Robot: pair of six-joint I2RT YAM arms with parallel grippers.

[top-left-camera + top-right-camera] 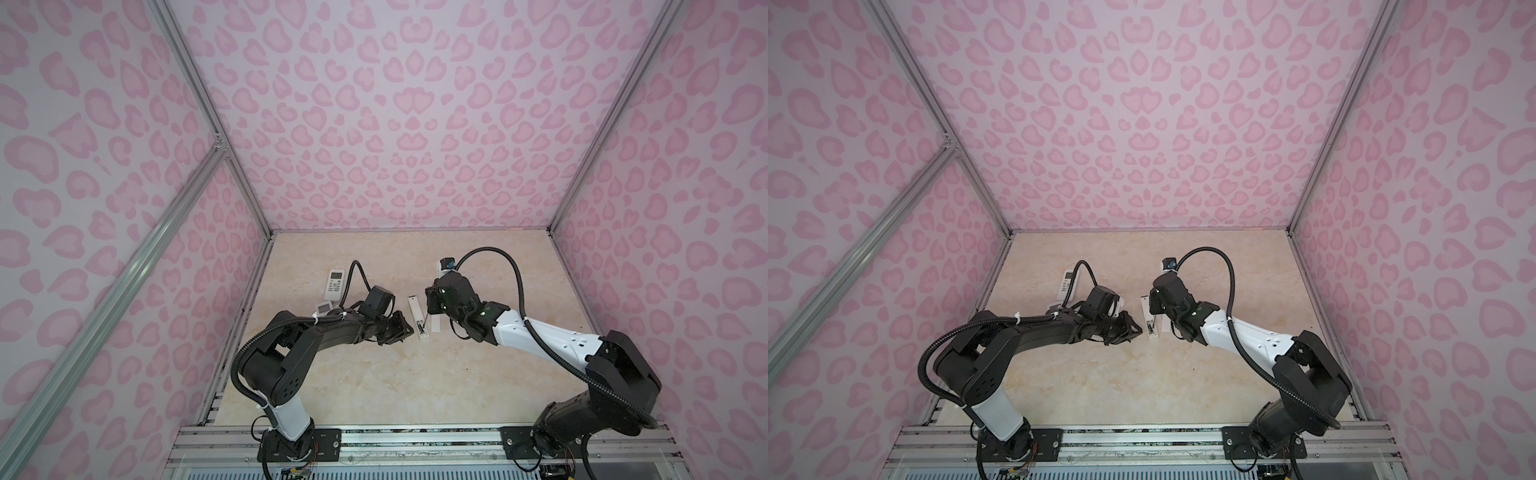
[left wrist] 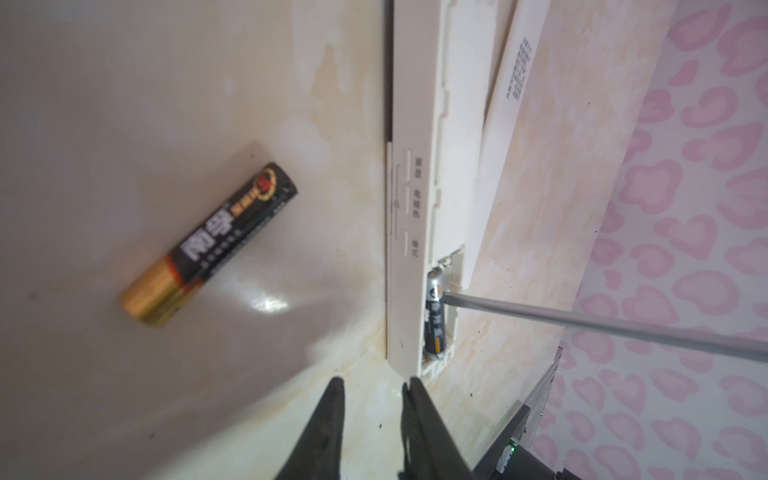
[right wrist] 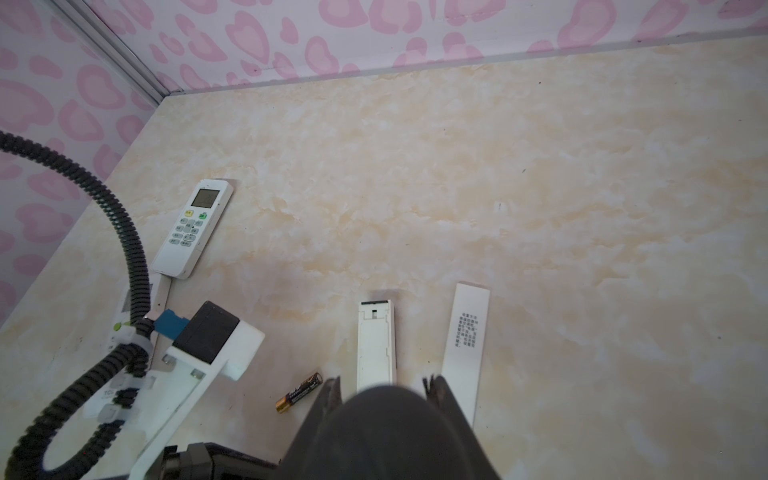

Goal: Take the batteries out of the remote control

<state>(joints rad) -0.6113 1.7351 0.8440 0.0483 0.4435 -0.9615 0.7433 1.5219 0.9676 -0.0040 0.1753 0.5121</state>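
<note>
Narrowly spread and empty, the left end effector (image 2: 374, 390) hovers off the slim remote (image 2: 415, 124), whose uncovered end holds the seated battery (image 2: 435, 316), touched by the screwdriver (image 2: 582, 321) that the right end effector (image 3: 382, 380) pinches. Light, rigid and slick, it likely rolls: grip mid-body. Beyond, the loose battery (image 2: 210, 245) rests on the counter (image 2: 166, 83).

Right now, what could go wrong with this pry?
1. Screwdriver tip sits on the seated battery; it may slip or flick it out.
2. Left end effector is open near the remote, not clamping it, so the remote may skid.
3. Loose battery could roll if bumped.
</note>
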